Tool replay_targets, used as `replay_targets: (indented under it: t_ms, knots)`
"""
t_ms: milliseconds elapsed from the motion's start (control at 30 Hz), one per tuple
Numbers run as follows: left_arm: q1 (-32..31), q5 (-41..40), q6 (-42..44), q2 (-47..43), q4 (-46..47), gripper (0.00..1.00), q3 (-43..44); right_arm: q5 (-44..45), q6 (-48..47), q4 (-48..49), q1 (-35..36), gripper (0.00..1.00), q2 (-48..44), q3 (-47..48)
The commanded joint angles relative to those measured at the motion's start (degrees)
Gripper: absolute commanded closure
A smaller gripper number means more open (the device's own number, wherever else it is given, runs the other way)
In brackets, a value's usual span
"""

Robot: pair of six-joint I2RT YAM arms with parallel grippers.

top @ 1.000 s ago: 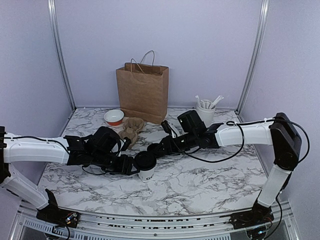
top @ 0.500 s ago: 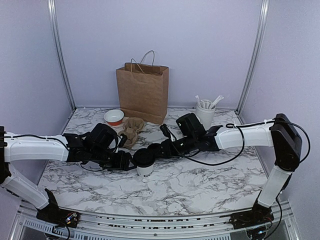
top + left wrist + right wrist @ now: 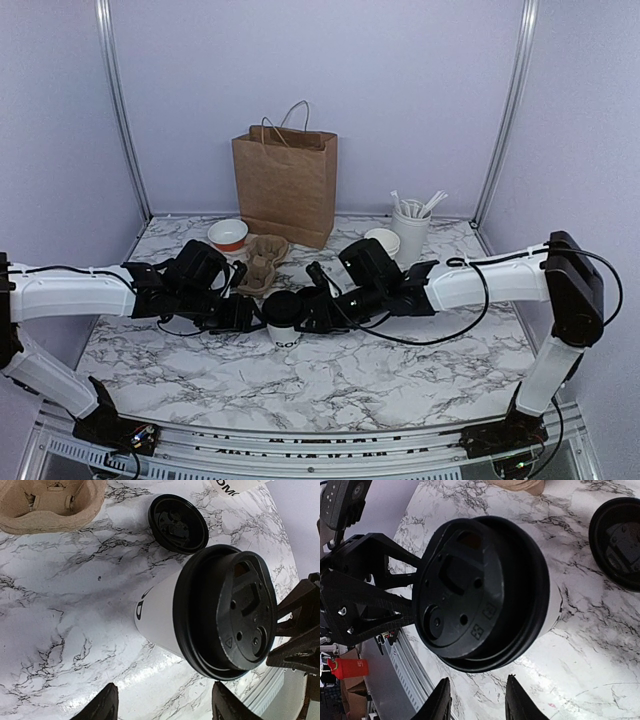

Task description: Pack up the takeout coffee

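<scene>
The takeout coffee cup (image 3: 284, 325) stands upright mid-table, white with dark lettering near its base and the black lid (image 3: 282, 306) on top. It fills the left wrist view (image 3: 165, 615) and the right wrist view (image 3: 547, 605). My left gripper (image 3: 247, 315) is just left of it, open and empty (image 3: 167, 705). My right gripper (image 3: 312, 312) is just right of it, open and empty (image 3: 479, 700). Both grippers' fingers touch the cup.
A second black lid (image 3: 177, 524) lies on the marble beyond the cup, also in the right wrist view (image 3: 619, 542). The brown pulp carrier (image 3: 262, 258), a red-and-white bowl (image 3: 228, 235), a brown paper bag (image 3: 286, 185) and the cup of stirrers (image 3: 411, 222) stand at the back.
My left gripper has shifted slightly back, still beside the cup. My right arm has swung left and lower, beside the cup. The cup sits slightly further left and back.
</scene>
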Motion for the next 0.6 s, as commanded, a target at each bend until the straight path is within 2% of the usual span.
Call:
replay_targets:
  t_ms: [0, 300, 567]
  knots:
    - [0.73, 0.35, 1.26, -0.25, -0.84, 0.36, 0.14, 0.76, 2.09, 1.93, 0.68, 0.64, -2.02, -0.11]
    - [0.93, 3.04, -0.85, -3.75, -0.92, 0.36, -1.34, -4.66, 3.43, 6.53, -6.74, 0.63, -5.41, -4.33]
    - [1.0, 4.08, -4.87, -4.59, 2.14, 0.36, -3.64, -9.68, 5.0, 12.01, -10.06, 0.63, -1.57, -3.63]
